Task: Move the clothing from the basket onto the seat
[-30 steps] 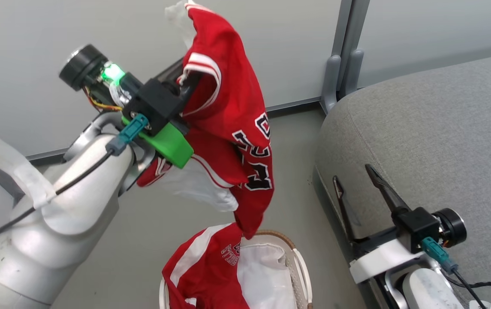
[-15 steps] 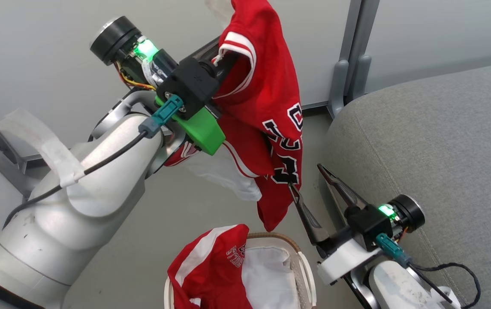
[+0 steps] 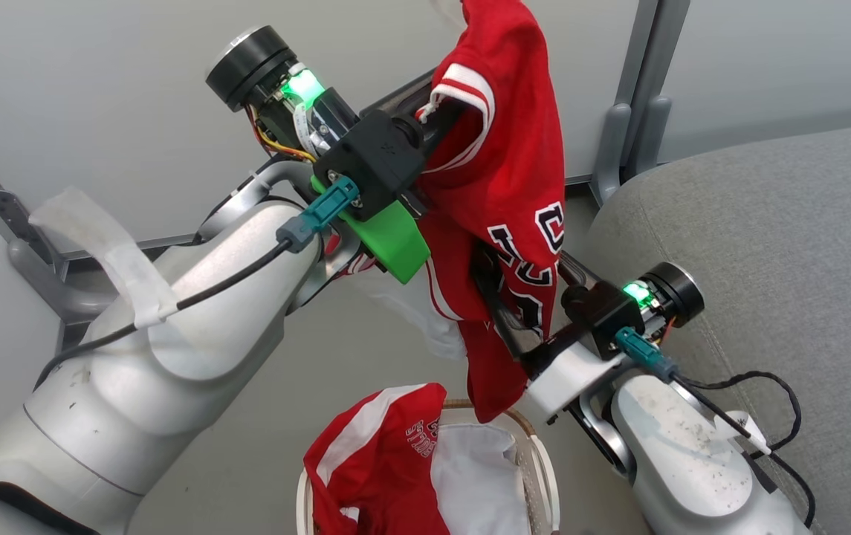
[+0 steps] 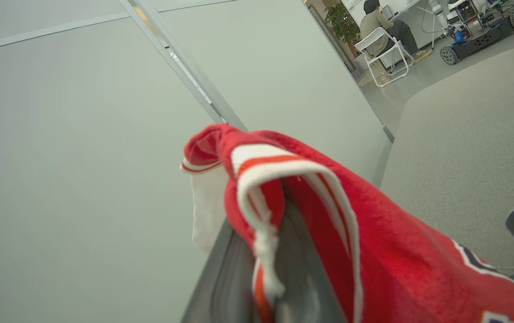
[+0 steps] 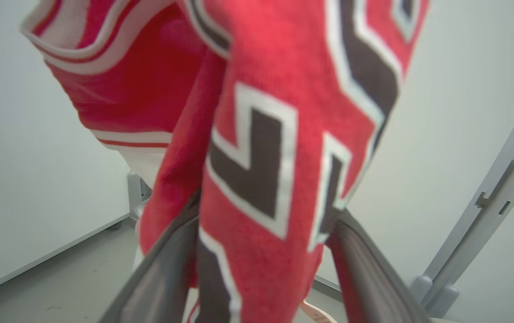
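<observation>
A red jersey point(image 3: 507, 171) with white trim and black-and-white lettering hangs high in the air, my left gripper point(image 3: 441, 119) shut on its striped edge; the left wrist view shows the fabric point(image 4: 373, 251) pinched between the fingers point(image 4: 304, 273). Lower down, my right gripper point(image 3: 523, 271) is open with one finger on each side of the hanging jersey point(image 5: 257, 134). A second red garment point(image 3: 373, 461) lies in the basket point(image 3: 540, 475) over its white liner point(image 3: 473, 483). The grey seat point(image 3: 767, 223) is to the right.
A grey partition wall with a metal post point(image 3: 637, 96) stands behind. Grey floor point(image 3: 247, 446) surrounds the basket. The left forearm point(image 3: 195, 312) crosses the left half of the head view. Far off, a person sits on a white chair point(image 4: 382, 45) near another wheeled robot point(image 4: 476, 27).
My right gripper has risen up and to the left from beside the seat until its open fingers straddle the hanging jersey. The left gripper carried the jersey toward the seat. The camera also shifted.
</observation>
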You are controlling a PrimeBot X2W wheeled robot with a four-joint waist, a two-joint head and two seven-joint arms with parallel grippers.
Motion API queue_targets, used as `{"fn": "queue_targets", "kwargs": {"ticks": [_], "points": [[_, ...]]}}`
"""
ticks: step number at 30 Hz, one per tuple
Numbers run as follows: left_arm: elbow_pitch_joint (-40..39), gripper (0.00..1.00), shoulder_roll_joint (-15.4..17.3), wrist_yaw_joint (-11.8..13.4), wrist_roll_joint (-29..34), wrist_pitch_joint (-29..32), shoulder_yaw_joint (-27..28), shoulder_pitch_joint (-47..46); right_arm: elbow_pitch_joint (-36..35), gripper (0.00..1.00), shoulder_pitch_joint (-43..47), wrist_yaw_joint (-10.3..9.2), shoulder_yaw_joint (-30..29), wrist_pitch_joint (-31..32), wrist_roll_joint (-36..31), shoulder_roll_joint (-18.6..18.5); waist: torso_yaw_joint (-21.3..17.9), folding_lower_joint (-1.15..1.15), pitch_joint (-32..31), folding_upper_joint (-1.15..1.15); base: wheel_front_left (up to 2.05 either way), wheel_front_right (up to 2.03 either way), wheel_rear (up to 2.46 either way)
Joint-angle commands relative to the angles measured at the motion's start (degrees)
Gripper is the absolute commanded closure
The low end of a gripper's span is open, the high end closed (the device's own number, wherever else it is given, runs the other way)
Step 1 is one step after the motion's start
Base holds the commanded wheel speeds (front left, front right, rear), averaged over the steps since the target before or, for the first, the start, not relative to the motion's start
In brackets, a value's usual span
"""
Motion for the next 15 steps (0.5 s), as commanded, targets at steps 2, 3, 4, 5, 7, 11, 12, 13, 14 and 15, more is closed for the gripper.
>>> {"fn": "queue_targets", "kwargs": {"ticks": [2,3,4,5,7,11,12,13,14,15], "points": [[-0.30,1.00,0.06,0.20,-0.95,-0.42,-0.12,1.39,1.22,0.84,-1.43,-0.06,0.99,-0.12,1.39,-0.21,0.41,0.00,0.17,0.00,0.00,0.00,0.00],[-0.32,1.00,0.13,0.37,-1.10,-0.39,-0.05,1.72,1.52,1.00,-1.79,-0.06,1.23,-0.12,1.81,-0.22,0.51,0.00,0.20,0.00,0.00,0.00,0.00],[-0.35,1.00,0.26,0.56,-1.34,-0.52,0.10,2.14,1.77,1.00,-2.16,-0.06,1.41,-0.12,2.13,-0.24,0.61,0.00,0.24,0.00,0.00,0.00,0.00],[-0.36,1.00,0.36,0.64,-1.47,-0.58,0.20,2.50,1.89,1.00,-2.32,-0.06,1.50,-0.12,2.33,-0.24,0.70,0.00,0.28,0.00,0.00,0.00,0.00],[-0.31,1.00,0.64,1.21,-2.05,-0.78,0.61,3.54,1.80,1.00,-2.36,-0.06,1.45,-0.12,2.85,-0.22,0.82,0.00,0.38,0.00,0.00,0.00,0.00],[-0.09,0.91,1.11,2.53,-4.40,-1.37,2.16,6.96,1.17,1.00,-1.15,-0.06,0.55,-0.12,3.32,-0.23,0.88,0.00,0.67,0.00,0.00,0.00,0.00],[0.15,0.61,1.30,2.89,-5.48,-1.56,3.10,8.81,0.88,1.00,-0.62,-0.06,-0.04,-0.12,3.44,-0.23,0.84,0.00,0.83,0.00,0.00,0.00,0.00],[0.29,0.32,1.31,3.13,-6.09,-1.63,3.61,9.81,0.78,1.00,-0.46,-0.06,-0.35,-0.12,3.40,-0.23,0.81,0.00,0.90,0.00,0.00,0.00,0.00],[0.51,0.01,1.28,3.30,-7.04,-1.81,4.35,11.21,0.64,1.00,-0.28,-0.06,-0.81,-0.12,3.53,-0.22,0.75,0.00,0.96,0.00,0.00,0.00,0.00],[0.72,0.00,1.27,3.48,-7.69,-1.89,4.83,12.23,0.51,1.00,-0.12,-0.06,-1.10,-0.12,3.63,-0.22,0.69,0.00,1.01,0.00,0.00,0.00,0.00]]}}
